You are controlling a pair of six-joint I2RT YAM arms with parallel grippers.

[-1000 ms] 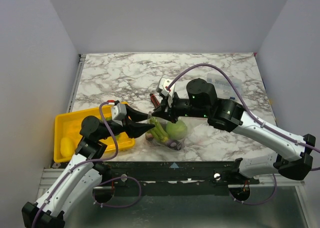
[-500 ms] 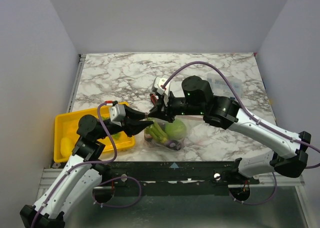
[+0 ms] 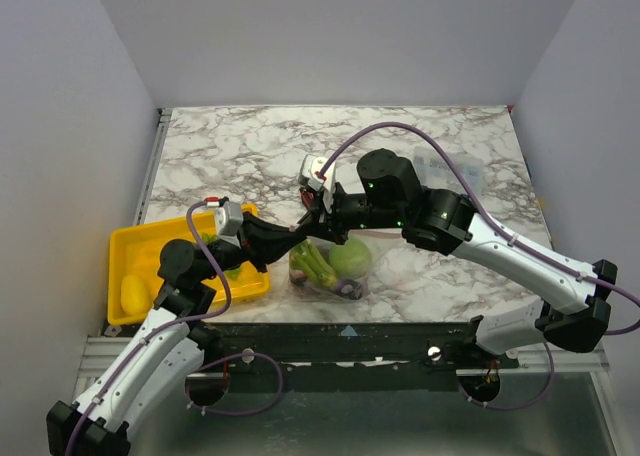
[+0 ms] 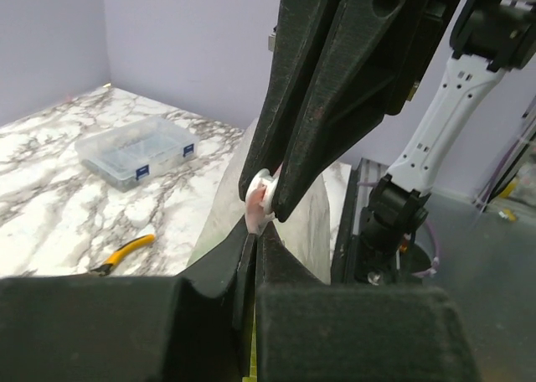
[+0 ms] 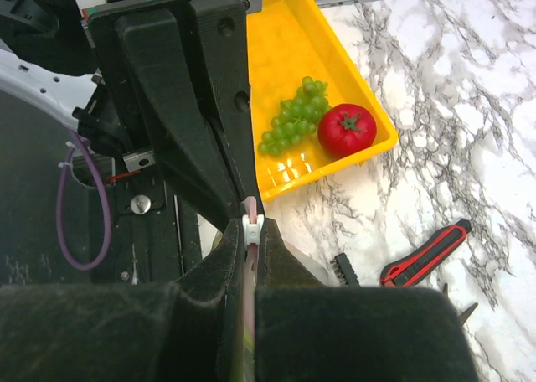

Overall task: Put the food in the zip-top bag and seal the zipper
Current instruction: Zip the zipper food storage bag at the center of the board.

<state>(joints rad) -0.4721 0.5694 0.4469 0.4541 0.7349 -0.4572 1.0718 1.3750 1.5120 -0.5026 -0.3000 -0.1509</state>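
Observation:
The clear zip-top bag (image 3: 335, 266) hangs at the table's near edge, holding green celery (image 3: 312, 264), a yellow-green fruit (image 3: 350, 257) and purple grapes (image 3: 345, 288). My left gripper (image 3: 296, 238) is shut on the pinkish zipper strip (image 4: 255, 217) at the bag's left end. My right gripper (image 3: 312, 216) is shut on the white slider (image 5: 252, 228) on that strip, right against the left fingers. Green grapes (image 5: 293, 118) and a red tomato (image 5: 346, 129) lie in the yellow tray (image 5: 285, 38); a yellow fruit (image 3: 133, 294) lies at the tray's left end.
A red utility knife (image 5: 425, 254) and a black bit holder (image 5: 343, 269) lie on the marble behind the bag. Yellow-handled pliers (image 4: 126, 253) and a clear parts box (image 4: 138, 150) lie further right. The table's near edge runs just below the bag.
My right gripper has slid left along the bag's mouth until it meets the left gripper. The left gripper has closed on the strip and the bag top has lifted slightly.

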